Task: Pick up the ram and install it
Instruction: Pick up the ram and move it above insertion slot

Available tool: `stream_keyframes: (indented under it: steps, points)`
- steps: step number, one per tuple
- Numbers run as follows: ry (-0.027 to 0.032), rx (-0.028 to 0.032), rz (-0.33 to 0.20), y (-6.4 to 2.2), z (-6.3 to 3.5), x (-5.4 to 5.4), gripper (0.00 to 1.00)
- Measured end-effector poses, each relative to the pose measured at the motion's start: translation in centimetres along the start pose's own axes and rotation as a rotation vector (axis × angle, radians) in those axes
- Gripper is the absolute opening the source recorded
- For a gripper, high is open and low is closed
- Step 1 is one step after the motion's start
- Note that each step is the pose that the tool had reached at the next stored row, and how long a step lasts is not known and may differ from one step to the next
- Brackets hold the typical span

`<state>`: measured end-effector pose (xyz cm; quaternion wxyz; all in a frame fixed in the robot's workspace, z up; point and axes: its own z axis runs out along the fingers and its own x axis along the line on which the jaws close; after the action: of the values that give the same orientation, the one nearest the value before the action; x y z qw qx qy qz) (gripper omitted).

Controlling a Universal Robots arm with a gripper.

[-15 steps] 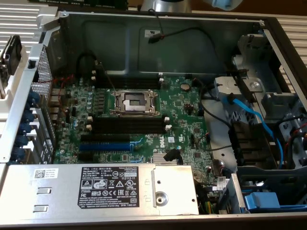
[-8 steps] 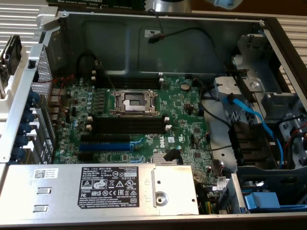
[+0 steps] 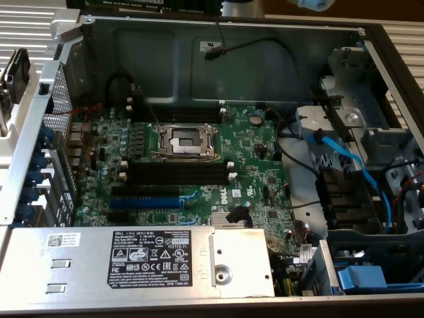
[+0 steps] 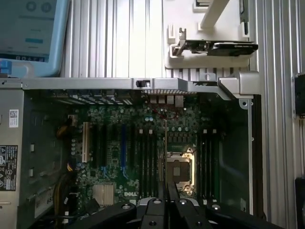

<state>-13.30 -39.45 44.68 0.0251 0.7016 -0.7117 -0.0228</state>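
My gripper point(image 4: 167, 190) hangs high above the open computer case, over the motherboard point(image 4: 114, 157) near the CPU socket point(image 4: 178, 171). Its two thin dark fingers point(image 4: 163, 191) stand pressed together, and they hold the thin ram stick, seen edge-on, between them. Empty black memory slots with white end clips run beside the socket point(image 4: 147, 157) and show in the exterior view point(image 3: 175, 173). A dark-green strip point(image 3: 126, 3) shows past the case's far wall, cut by the picture's edge; I cannot tell whether it is the ram.
A power supply point(image 3: 159, 258) fills the near side of the case, and blue cables point(image 3: 351, 165) and drive bays sit at the exterior view's right. A black expansion card point(image 4: 224, 46) rests on a white holder outside the case. A monitor point(image 4: 28, 33) stands nearby.
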Motion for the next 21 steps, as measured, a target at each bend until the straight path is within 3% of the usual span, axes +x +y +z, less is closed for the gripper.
stream_keyframes:
  steps: [7, 9, 15, 16, 18, 19, 20, 21]
  points:
    - [0.0017, 0.0018, 0.000, -0.51, 0.19, -0.2, 0.12]
    - [0.0003, 0.0087, 0.000, -0.56, 0.25, -0.2, 0.12]
    - [-0.0020, 0.0132, 0.000, -1.06, 0.24, -0.2, 0.12]
    - [-0.0060, 0.0166, 0.000, -1.20, 0.23, -0.2, 0.12]
    - [-0.0195, 0.0252, -0.001, -1.33, 0.23, -0.2, 0.12]
    - [-0.0439, 0.0313, 0.001, -1.38, 0.24, -0.2, 0.12]
    - [-0.0586, 0.0327, 0.003, -1.39, 0.25, -0.2, 0.12]
    - [-0.0689, 0.0328, 0.007, -1.39, 0.32, -0.2, 0.12]
